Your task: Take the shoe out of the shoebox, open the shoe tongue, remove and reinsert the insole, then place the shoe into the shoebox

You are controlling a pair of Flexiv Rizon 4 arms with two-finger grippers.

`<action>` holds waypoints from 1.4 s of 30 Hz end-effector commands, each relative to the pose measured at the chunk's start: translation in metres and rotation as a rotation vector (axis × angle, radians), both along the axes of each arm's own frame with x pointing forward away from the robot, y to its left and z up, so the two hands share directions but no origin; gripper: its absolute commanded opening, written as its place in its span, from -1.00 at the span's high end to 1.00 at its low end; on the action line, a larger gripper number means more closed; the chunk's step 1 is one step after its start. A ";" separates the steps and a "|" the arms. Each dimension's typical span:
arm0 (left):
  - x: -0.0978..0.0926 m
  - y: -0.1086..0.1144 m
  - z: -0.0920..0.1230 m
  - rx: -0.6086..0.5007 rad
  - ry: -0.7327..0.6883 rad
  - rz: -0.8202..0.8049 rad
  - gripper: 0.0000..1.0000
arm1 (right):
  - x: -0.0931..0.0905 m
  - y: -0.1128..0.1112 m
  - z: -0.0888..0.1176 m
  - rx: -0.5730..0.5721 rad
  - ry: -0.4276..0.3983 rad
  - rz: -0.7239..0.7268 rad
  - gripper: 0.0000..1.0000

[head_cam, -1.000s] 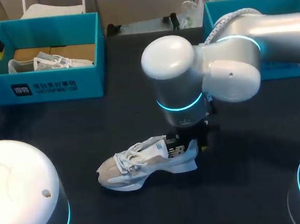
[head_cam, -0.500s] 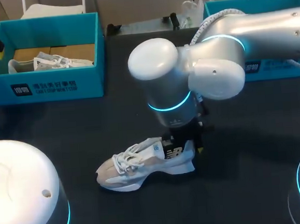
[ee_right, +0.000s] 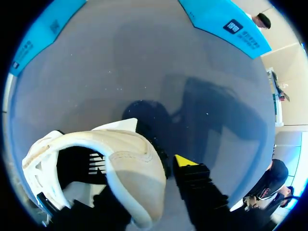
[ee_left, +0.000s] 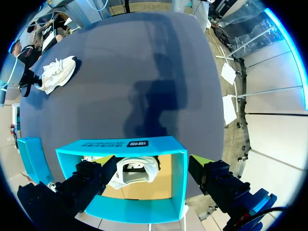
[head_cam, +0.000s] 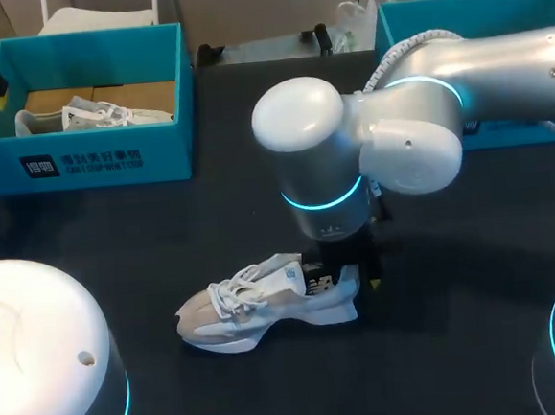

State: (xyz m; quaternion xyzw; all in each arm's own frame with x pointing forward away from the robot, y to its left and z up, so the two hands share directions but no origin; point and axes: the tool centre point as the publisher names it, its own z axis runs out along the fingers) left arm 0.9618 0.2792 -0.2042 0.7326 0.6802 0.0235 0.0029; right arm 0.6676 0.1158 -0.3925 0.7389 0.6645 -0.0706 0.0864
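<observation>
Dark table (head_cam: 221,222): shoe (head_cam: 256,305), teal shoebox (head_cam: 100,156), apparently second shoebox (head_cam: 464,8).

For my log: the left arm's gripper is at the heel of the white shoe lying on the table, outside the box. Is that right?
Not quite. It is the right arm's gripper that is at the heel of the white shoe. The head view shows that arm coming in from the right side. The rest holds: the shoe lies on the table, outside the box.

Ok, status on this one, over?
Right claw opening at the heel of the shoe, upright on the table. Left claw open above the shoebox, second shoe inside. Nothing between shoe and shoebox.
</observation>
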 end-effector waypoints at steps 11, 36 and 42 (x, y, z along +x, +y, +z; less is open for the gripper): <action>-0.001 0.001 0.000 0.002 -0.002 -0.001 -1.00 | -0.005 -0.013 0.079 0.259 -0.043 0.050 -1.00; -0.001 0.001 0.000 0.002 -0.002 -0.001 -1.00 | 0.010 -0.084 0.107 1.116 -0.501 0.782 -1.00; -0.001 0.001 0.000 0.002 -0.002 -0.001 -1.00 | 0.010 -0.084 0.107 1.116 -0.501 0.782 -1.00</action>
